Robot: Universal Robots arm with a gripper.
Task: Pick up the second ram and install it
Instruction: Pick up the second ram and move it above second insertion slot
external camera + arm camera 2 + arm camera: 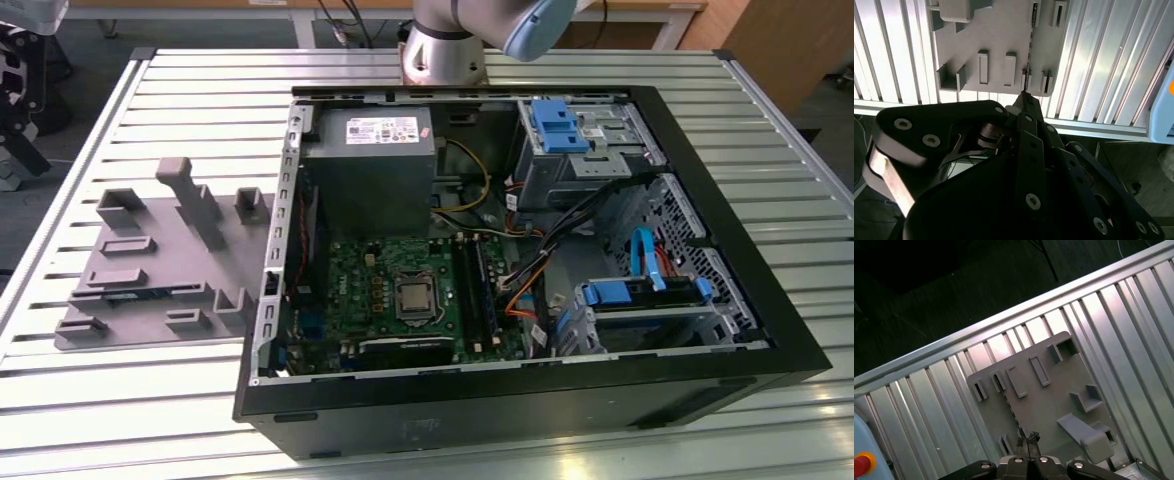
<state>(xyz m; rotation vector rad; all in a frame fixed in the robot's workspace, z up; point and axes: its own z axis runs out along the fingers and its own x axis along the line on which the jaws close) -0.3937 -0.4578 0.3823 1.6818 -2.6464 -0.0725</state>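
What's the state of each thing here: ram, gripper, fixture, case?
second ram: standing on edge in the grey fixture, not gripped.
gripper: shut, empty, up above the fixture.
grey fixture: flat on the table, at the exterior view's left of the case.
computer case: lying on its side, side panel off, inside exposed.
power supply: mounted in the case.

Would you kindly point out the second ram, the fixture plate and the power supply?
second ram (1029, 50), second wrist view, its thin upper edge.
fixture plate (174, 270), exterior view, bare flat surface.
power supply (367, 185), exterior view, plain grey face.
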